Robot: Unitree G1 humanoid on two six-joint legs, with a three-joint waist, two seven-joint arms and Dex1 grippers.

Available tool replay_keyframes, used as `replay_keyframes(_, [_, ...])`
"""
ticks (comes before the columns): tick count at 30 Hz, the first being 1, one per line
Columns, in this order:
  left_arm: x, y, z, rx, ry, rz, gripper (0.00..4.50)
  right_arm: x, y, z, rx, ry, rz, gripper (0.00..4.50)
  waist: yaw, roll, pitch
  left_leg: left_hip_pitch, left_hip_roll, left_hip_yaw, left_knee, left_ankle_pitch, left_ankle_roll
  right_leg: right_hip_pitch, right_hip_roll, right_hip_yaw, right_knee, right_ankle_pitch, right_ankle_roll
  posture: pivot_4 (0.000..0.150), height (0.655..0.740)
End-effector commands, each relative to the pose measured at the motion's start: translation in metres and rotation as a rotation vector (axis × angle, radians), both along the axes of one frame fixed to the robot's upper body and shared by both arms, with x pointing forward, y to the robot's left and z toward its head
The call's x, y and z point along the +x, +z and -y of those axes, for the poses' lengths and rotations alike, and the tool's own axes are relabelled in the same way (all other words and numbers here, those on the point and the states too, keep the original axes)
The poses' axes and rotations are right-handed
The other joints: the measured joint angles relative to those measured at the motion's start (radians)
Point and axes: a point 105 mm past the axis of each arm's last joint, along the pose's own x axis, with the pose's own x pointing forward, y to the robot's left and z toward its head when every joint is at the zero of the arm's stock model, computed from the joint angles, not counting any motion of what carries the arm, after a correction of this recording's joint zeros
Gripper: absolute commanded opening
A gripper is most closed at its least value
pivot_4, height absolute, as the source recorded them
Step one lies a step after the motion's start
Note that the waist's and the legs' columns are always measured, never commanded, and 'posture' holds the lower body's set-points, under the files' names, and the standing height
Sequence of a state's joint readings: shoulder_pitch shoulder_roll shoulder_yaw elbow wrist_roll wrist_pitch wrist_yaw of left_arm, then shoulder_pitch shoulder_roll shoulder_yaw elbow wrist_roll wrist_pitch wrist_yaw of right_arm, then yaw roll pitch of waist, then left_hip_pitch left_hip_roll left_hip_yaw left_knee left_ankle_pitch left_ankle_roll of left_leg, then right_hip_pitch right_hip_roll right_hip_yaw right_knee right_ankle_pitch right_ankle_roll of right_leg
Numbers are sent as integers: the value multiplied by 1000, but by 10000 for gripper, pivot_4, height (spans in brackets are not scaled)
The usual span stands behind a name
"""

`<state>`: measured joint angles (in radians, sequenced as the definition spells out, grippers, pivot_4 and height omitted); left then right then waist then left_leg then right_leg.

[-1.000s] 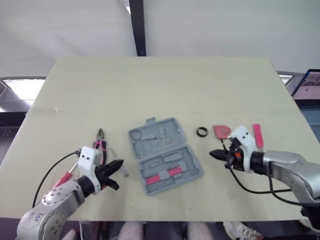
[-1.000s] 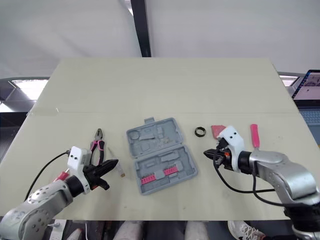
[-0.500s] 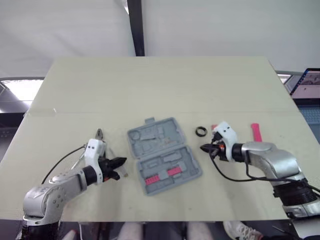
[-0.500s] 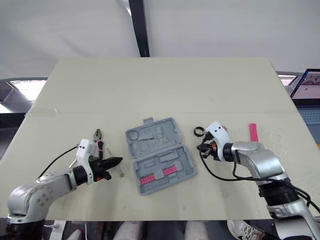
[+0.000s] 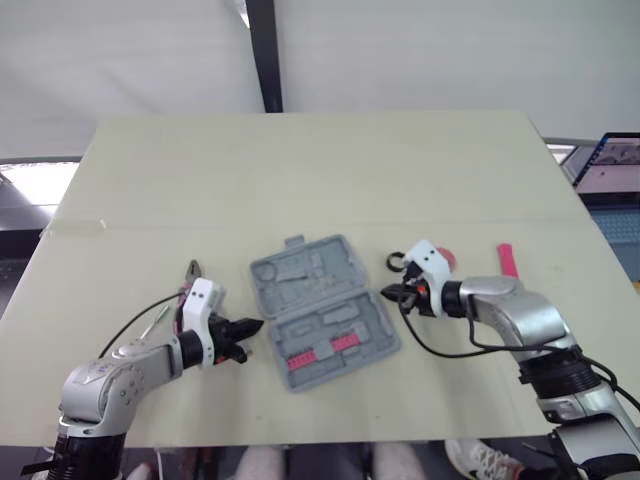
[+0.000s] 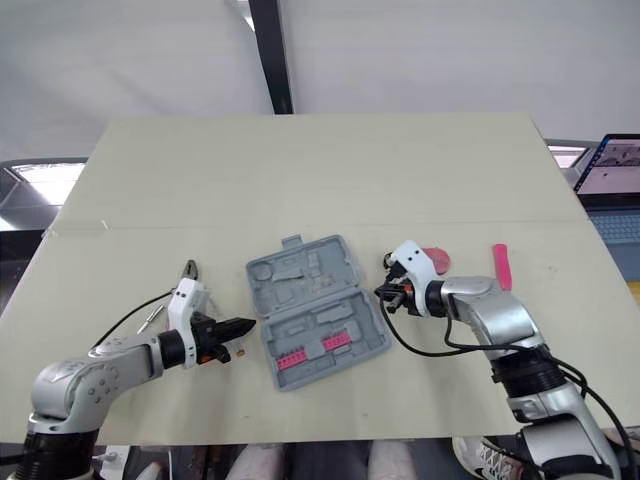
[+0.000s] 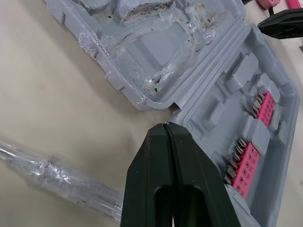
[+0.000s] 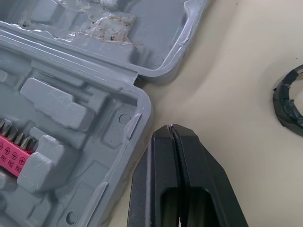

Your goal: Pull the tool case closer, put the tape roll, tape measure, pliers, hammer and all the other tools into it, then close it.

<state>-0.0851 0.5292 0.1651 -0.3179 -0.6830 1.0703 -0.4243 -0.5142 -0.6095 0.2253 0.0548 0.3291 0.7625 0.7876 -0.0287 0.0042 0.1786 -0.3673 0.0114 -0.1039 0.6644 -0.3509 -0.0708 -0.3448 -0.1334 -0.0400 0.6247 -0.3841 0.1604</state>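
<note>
ok so head cam first: the tool case [image 5: 322,310] lies open and flat on the table [image 5: 300,170], toward the near edge, with the lid half on the far side and the tray half, with its pink bit strip [image 5: 322,349], nearer the robot. The left gripper [image 5: 252,327] sits low at the case's left edge and the right gripper [image 5: 388,294] at its right edge, both about level with the hinge. The tape roll [image 5: 397,263] lies just past the right gripper, with the pink tape measure [image 5: 446,258] peeking out behind that wrist and a pink handle [image 5: 507,260] further right. The pliers [image 5: 191,270] are on the left, partly behind the left arm. Left wrist cam: the fingers [image 7: 151,161] are pinched together with nothing between them, the tip right at the notch where lid meets tray. Can't tell if it's actually touching. A clear plastic tool [image 7: 61,179] lies beside it on the table. Right wrist cam: same deal, fingers [image 8: 189,165] pressed together and empty, the tip on bare table just beside the tray's corner, with the tape roll off to one side.
</note>
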Motion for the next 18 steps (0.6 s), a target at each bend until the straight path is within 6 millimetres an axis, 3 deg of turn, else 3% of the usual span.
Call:
replay_keyframes(1, [2, -3, 0, 12, -17, -3, 0, 4, 10, -4, 8, 30, 38, 490, 0, 0, 0, 0, 0, 0, 0, 0, 0, 0, 0, 0, 0, 0, 0, 1500, 7400])
replay_keyframes(18, [9, -9, 17, 20, -97, -19, 0, 14, 1, -30, 14, 119, 55, 490, -3, 0, 0, 0, 0, 0, 0, 0, 0, -2, 0, 0, 2, 0, 0, 1500, 7400])
